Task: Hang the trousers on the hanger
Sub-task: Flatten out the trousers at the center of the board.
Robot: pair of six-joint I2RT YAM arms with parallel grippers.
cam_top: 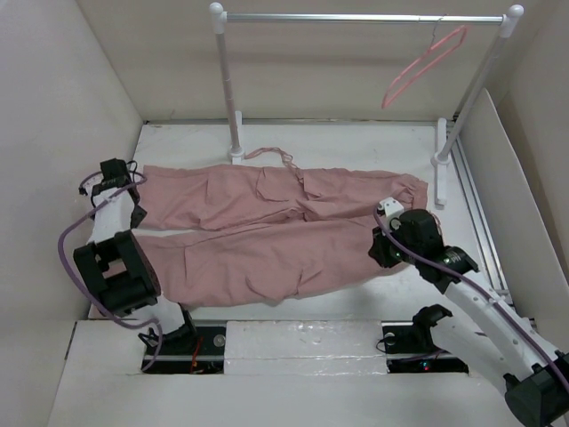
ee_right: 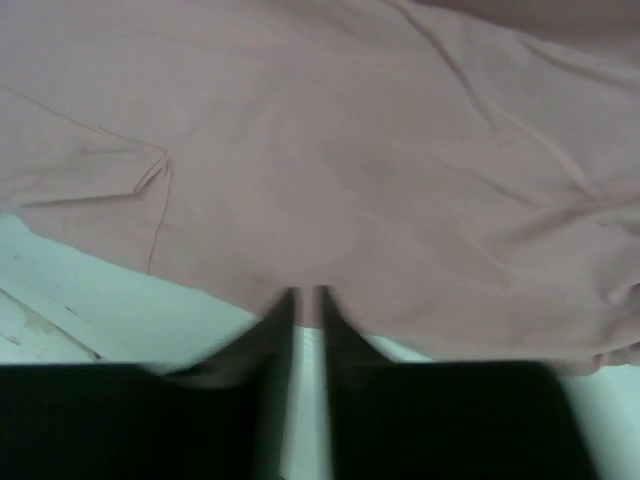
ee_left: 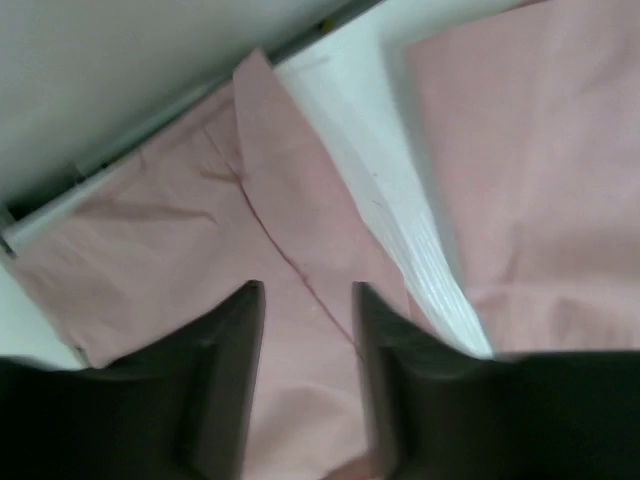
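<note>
Dusty-pink soft trousers (cam_top: pixel 267 231) spread flat on the white bench (cam_top: pixel 356 142), legs side by side running left to right, lightly creased, cargo pocket (cam_top: pixel 276 185) uppermost, thin drawstring (cam_top: pixel 271 154) curling off the far edge. Slim pink plastic hanger (cam_top: pixel 422 69) hooked on the metal bar of the white rail (cam_top: pixel 356 17) at far right, tilted, well apart from the cloth. Left hand (ee_left: pixel 308 300) released, dark fingers (ee_left: pixel 235 330) spread over a seamed fold at the left end of the near leg. Right hand (ee_right: pixel 305 295) clenched almost to a slit, empty above the cloth's edge at the right end.
</note>
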